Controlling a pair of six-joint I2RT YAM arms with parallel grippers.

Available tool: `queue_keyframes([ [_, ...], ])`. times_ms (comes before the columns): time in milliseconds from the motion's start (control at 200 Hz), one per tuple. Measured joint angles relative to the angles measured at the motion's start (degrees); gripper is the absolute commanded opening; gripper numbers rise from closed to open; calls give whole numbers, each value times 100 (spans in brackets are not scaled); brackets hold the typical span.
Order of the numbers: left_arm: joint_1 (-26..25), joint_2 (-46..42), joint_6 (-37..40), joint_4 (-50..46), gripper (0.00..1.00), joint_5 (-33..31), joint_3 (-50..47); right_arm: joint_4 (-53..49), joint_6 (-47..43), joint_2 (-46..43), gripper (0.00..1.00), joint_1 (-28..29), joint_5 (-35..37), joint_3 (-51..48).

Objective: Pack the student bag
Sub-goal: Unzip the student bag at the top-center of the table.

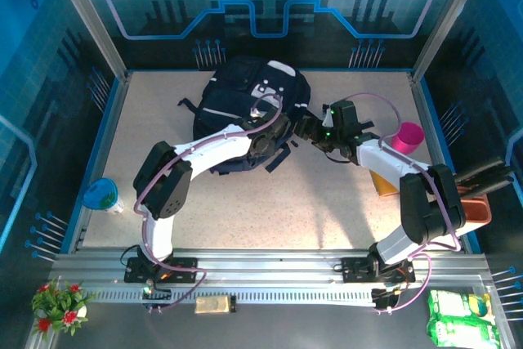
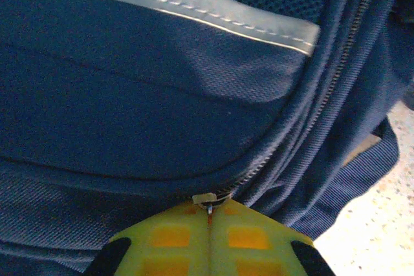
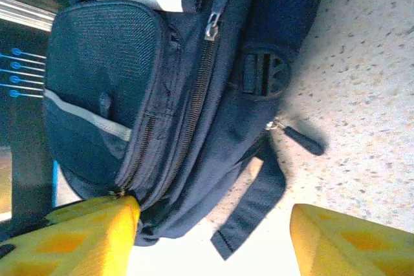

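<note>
One backpack [image 1: 245, 91] lies by the worktop's [image 1: 327, 210] far edge; left claw [image 2: 208, 216] pinches its zipper pull [image 2: 206, 197], right claw [image 3: 213, 237] spread open alongside.

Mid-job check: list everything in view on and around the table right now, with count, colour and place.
dark navy fabric backpack: one, navy with grey-white patches, far centre of table
small metal zip pull: one, pale, on the backpack's zip
pink plastic cup: one, pink, right side
flat orange item: one, orange-yellow, partly under the right arm
orange tray: one, orange, right edge
blue-and-white tub: one, left edge
red-flowered plant: one, near-left corner
green packets: apparently two, near-right corner
left gripper: shut on the zip pull
right gripper: open, at the backpack's right side
</note>
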Motion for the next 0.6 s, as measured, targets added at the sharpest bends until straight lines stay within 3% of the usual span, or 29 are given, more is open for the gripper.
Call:
queue_keyframes([
  [390, 83, -603, 461, 1115, 0, 1655, -503, 1659, 1661, 857, 51, 7, -1137, -79],
  [595, 79, -603, 573, 1250, 0, 1947, -535, 2087, 2031, 1141, 46, 17, -1375, -79],
])
